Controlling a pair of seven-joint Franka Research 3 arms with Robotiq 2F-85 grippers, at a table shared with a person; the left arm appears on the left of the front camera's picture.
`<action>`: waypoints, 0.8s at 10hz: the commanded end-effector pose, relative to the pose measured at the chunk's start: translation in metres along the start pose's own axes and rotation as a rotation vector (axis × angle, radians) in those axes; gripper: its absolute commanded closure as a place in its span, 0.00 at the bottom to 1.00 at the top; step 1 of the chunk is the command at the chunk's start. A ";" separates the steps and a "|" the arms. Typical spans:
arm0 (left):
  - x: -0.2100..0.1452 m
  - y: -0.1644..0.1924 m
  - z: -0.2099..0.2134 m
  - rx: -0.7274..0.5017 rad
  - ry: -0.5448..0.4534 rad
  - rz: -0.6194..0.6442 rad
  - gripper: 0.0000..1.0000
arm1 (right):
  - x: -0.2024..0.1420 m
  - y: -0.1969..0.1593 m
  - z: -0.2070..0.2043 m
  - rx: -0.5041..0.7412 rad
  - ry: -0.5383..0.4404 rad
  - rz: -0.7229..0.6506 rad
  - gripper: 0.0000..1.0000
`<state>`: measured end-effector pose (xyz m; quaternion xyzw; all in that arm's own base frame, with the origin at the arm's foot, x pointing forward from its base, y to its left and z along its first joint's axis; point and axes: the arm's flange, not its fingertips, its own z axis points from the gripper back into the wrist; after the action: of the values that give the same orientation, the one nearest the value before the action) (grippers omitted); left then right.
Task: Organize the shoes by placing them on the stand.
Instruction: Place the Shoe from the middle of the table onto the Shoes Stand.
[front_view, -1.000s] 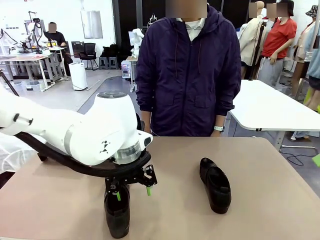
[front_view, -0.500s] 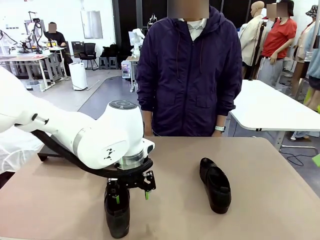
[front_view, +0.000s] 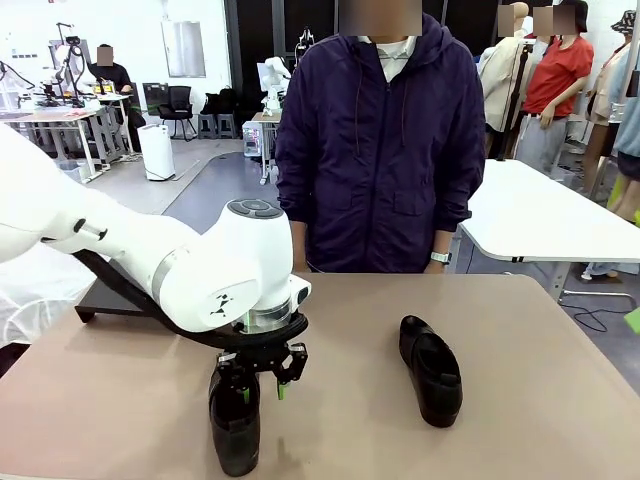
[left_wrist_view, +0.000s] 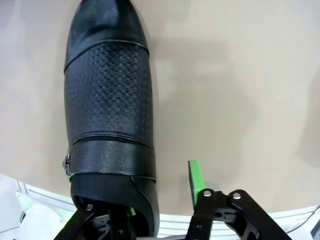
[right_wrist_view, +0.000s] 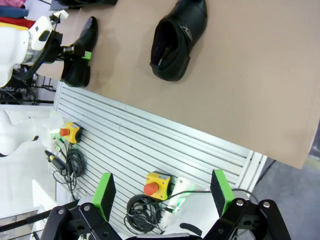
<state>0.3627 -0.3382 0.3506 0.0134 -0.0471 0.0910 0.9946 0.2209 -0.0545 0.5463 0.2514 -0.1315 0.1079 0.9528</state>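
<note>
My left tool (front_view: 262, 390) is hanging over the heel end of the near shoe (front_view: 235, 430), part open and gripping nothing yet; in the left wrist view one finger is sitting down inside the heel opening and the outer green pad (left_wrist_view: 194, 177) is standing clear of the shoe's side, bare surface (front_view: 540, 400) showing in the gap.

My right tool (right_wrist_view: 162, 195) is spread wide and empty, off the surface's near edge; the second shoe (front_view: 432, 372) is lying well apart to the left tool's right, untouched; the stand (front_view: 110, 298) is sitting behind my left arm, beyond the tool and to its left.

Risks as I'm judging them:
- I'm pinching only the thin heel wall, so the long toe end is likely to droop and swing on the lift.
- Glossy leather could slide out of the pads.
- The outer pad closing first could shove the shoe sideways instead of clamping it.
- A hanging toe could catch the stand's edge.

Against a second ago, the two pads are looking closer together in the front view, either closing or rolling, I can't tell which; the wrist is sitting lower; both shoes are lying where they were.
</note>
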 end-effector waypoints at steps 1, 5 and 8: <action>0.004 -0.007 -0.001 0.042 0.006 0.026 1.00 | 0.003 -0.002 0.004 0.002 -0.002 0.017 0.00; 0.006 -0.003 -0.002 0.049 0.030 0.032 1.00 | 0.003 -0.002 0.004 0.002 -0.002 0.017 0.00; 0.001 0.004 0.014 0.030 0.057 -0.046 1.00 | 0.003 -0.002 0.004 0.002 -0.002 0.017 0.00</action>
<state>0.3638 -0.3372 0.3502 0.0299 -0.0261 0.0873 0.9954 0.2210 -0.0545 0.5463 0.2514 -0.1315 0.1079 0.9528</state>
